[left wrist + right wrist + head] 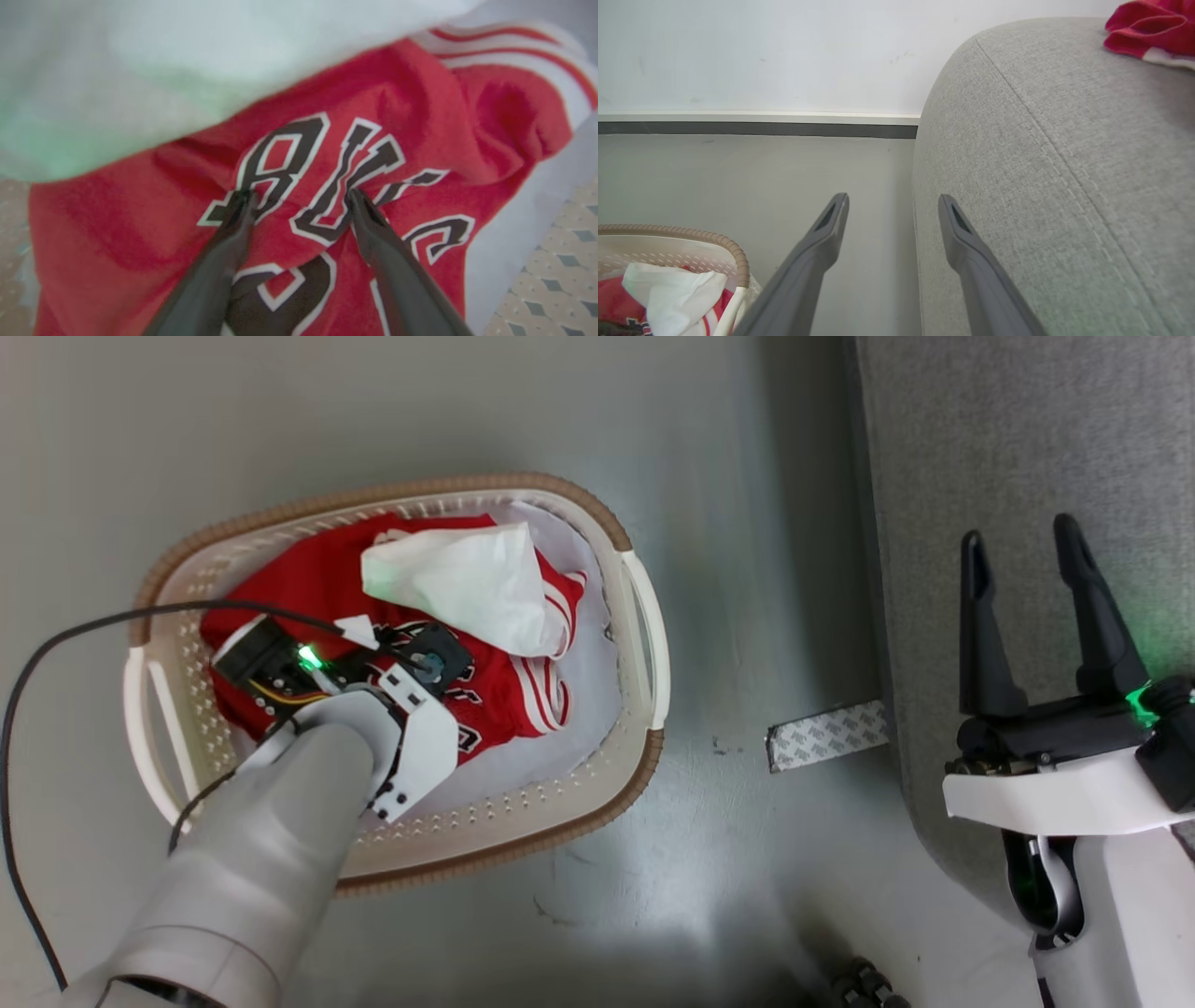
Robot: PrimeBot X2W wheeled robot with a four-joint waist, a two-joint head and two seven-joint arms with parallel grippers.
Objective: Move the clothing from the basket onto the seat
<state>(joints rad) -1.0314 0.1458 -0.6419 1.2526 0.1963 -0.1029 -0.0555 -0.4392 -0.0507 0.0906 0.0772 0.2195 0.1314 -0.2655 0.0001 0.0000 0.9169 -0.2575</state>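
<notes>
Clothing (308, 574): a crumpled heap of soft red fabric with white striped trim is seen inside the basket; none of it is held.
Red jersey (420, 107): red knit with black-and-white lettering, spread across the middle of the heap directly under the left gripper.
White piece (467, 583): a crumpled white cloth, laid over the red jersey at 1 o'clock from the lettering in the head view.
Handling: judged light, limp and not fragile; sagging and trailing are to be expected on a lift, and the white piece may be dragged along.
Hold: a pinched fold of the lettered middle is judged best, kept shallow so the liner sheet is not caught.
Liner sheet (588, 700): pale bluish-white flat sheet, exposed at 4 o'clock of the heap.
Basket (560, 504): oval cream-white perforated plastic laundry basket with a brown rim band, stood on the grey floor (373, 411).
Left gripper (301, 200): its two long dark fingers are spread fully wide, tips resting on the lettering with a ridge of cloth between them; nothing is clasped.
Right gripper (1019, 537): spread wide and empty, held over the seat's near edge.
Seat (1027, 429): large light-grey fabric-upholstered seat with rounded edges, at 3 o'clock of the basket and apart from it; a red garment (1153, 28) with white trim is seen lying on it.
</notes>
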